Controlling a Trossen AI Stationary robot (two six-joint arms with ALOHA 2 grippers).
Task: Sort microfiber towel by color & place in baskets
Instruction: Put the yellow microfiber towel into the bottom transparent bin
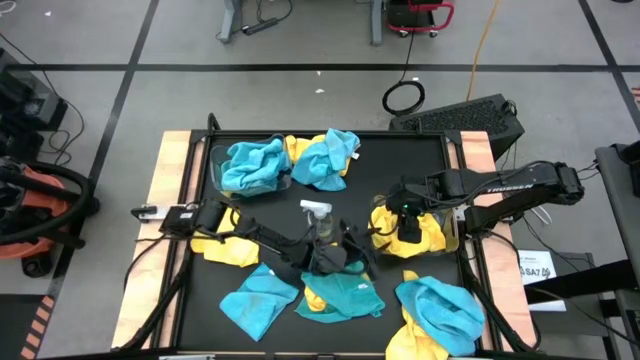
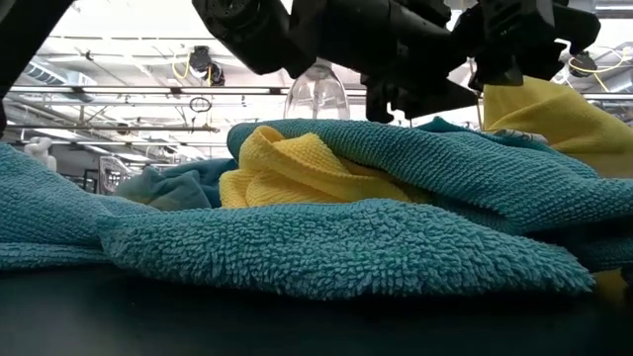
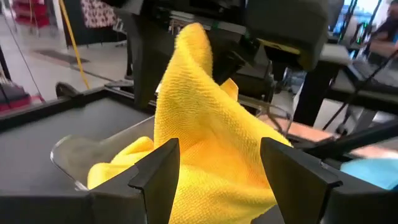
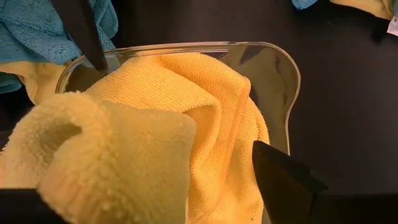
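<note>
The right end effector (image 1: 408, 224) is open at a yellow towel (image 4: 106, 162) over the right basket (image 4: 273, 74), which already contains yellow cloth. The left end effector (image 1: 345, 252) hangs open near the worktop's (image 1: 390, 160) middle, holding nothing, pointing toward that basket. The left basket (image 1: 215, 160) at the far left corner holds a blue towel (image 1: 250, 165). More blue towels (image 1: 345, 295) and yellow ones (image 1: 225, 248) lie loose around the worktop. A spray bottle (image 1: 320, 218) stands at the center.
</note>
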